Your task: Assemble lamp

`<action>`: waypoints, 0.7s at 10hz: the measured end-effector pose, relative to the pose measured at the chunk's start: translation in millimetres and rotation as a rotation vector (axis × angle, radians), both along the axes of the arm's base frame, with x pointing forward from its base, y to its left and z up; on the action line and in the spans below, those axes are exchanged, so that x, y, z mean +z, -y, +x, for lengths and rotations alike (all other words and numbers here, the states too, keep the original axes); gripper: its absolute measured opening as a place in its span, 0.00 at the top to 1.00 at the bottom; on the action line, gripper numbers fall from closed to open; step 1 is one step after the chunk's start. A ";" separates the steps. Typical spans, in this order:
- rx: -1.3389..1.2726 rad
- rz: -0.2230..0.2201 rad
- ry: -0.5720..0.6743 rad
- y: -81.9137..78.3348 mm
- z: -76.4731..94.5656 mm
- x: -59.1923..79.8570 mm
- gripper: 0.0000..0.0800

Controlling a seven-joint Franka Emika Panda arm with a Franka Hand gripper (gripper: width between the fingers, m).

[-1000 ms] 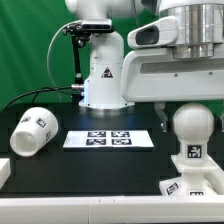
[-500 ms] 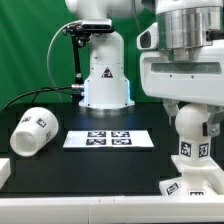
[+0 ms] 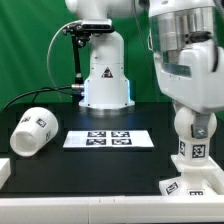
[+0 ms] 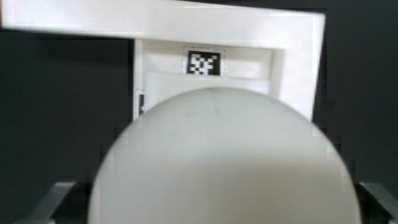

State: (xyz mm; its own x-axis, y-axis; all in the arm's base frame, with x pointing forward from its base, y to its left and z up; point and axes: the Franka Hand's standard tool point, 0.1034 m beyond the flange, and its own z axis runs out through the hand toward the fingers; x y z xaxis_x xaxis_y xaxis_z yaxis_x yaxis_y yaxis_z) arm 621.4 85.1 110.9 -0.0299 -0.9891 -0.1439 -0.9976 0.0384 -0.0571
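The rounded white bulb (image 3: 191, 128) stands upright, its tagged neck on the flat square base (image 3: 186, 187) at the exterior view's right front. My gripper (image 3: 192, 112) has come down over the bulb from above. In the wrist view the bulb (image 4: 217, 160) fills the space between my two dark fingers (image 4: 64, 203), with a finger pressed on each side, so the jaws are closed on it. The base (image 4: 249, 35) with its tag lies behind the bulb there. The tapered shade (image 3: 30, 131) lies on its side at the exterior view's left.
The marker board (image 3: 107, 139) lies flat in the middle of the black table. The arm's white pedestal (image 3: 105, 80) stands behind it. A white block edge (image 3: 4, 170) shows at the front left corner.
The gripper has turned almost in place over the bulb. The bulb has turned with the gripper; the base and shade have not moved.
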 end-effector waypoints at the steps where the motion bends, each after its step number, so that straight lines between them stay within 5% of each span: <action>1: -0.183 0.025 -0.023 1.2 0.8 0.7 0.28; 3: -0.442 0.073 -0.029 -1.5 3.6 1.9 0.28; 7: -0.468 0.079 -0.023 -3.5 4.1 3.0 0.25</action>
